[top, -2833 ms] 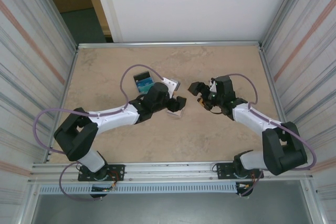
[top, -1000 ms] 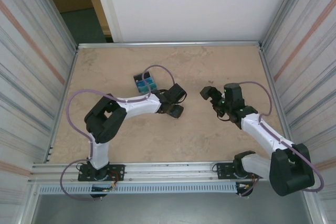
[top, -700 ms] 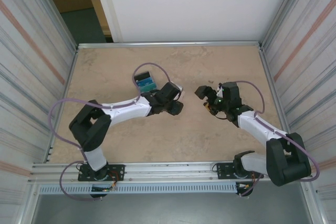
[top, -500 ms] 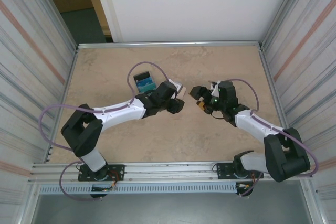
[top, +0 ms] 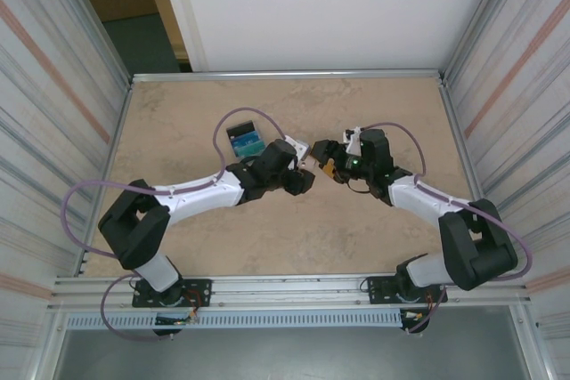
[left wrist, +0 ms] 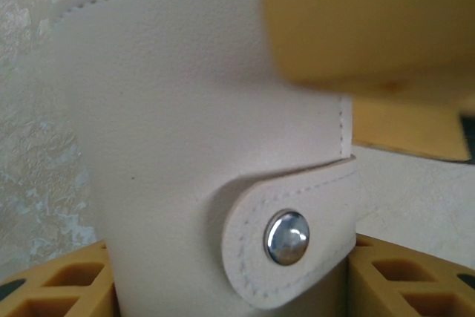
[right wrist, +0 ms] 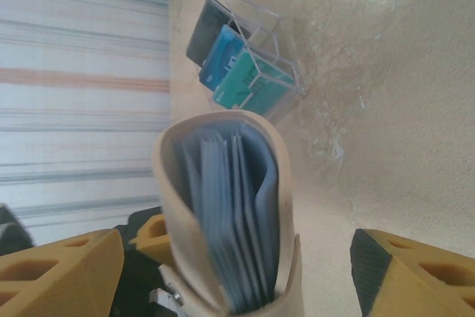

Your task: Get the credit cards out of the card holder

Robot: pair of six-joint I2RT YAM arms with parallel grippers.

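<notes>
Card holder point(left wrist: 185, 146), base hidden, is gripped by left claw point(top: 303, 166); right claw point(right wrist: 237, 276) open.

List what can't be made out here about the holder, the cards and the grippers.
- Right wrist: the holder's inside is blurred; pockets and contents look alike.
- Top: left gripper and right gripper cover most of the holder.
- Left wrist: a blurred yellow shape hides the holder's upper right corner.
- Right wrist and top: the cards' print is too small to read.
</notes>
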